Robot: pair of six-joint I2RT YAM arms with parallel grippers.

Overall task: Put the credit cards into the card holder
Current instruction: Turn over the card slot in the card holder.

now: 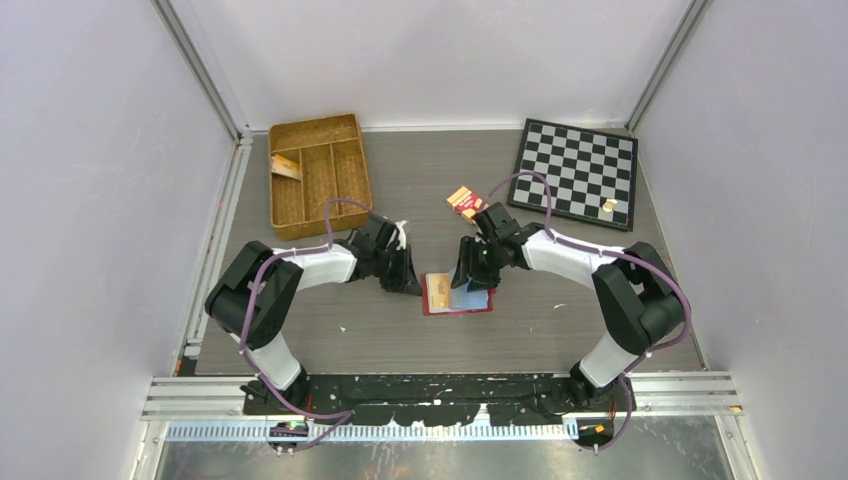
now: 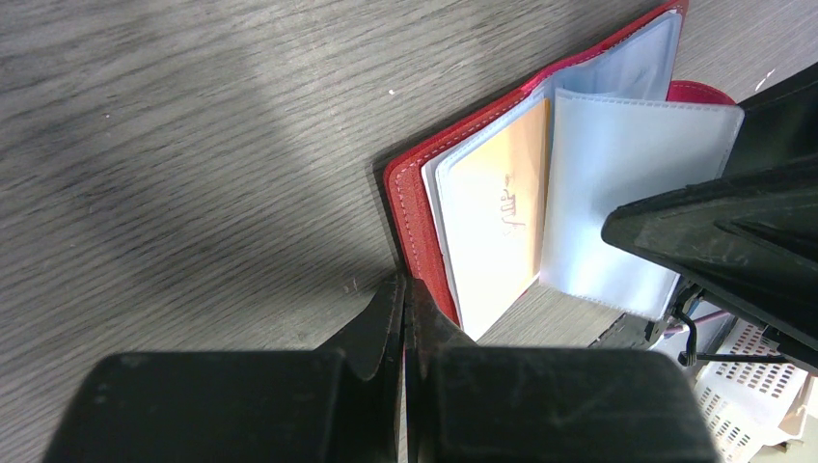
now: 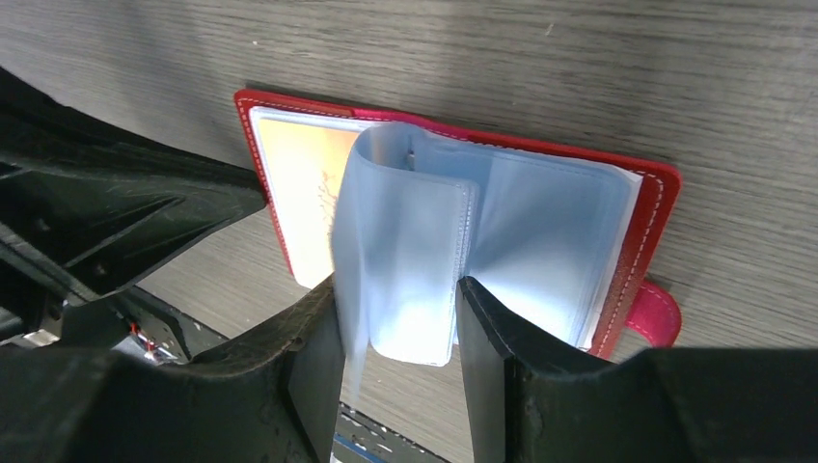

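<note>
Tabletop [image 1: 560, 330] of grey wood grain is seen from above, and the card holder [image 1: 458, 298] is laid open on it a little below the centre of the frame, between the two grippers. One tan credit card [image 2: 497, 217] is seen tucked inside the sleeve lying against the red cover at the left of the holder; a faint scribble is visible on its face.

The left gripper [image 2: 405, 294] is pressed together with nothing between its tips, which are set just beside the lower left edge of the red cover; whether it is touched cannot be told.

The right gripper [image 3: 397, 318] is part open around a loose clear sleeve [image 3: 410, 251], which is raised off the holder and fills the gap between the two fingers. The snap tab [image 3: 656, 313] is seen at the lower right of the right wrist view.

An orange-and-red pack [image 1: 462, 200] is lying just above the right gripper in the overhead frame. A brown wicker tray [image 1: 345, 200] is placed at the upper left, and a chessboard [image 1: 578, 165] at the upper right.
</note>
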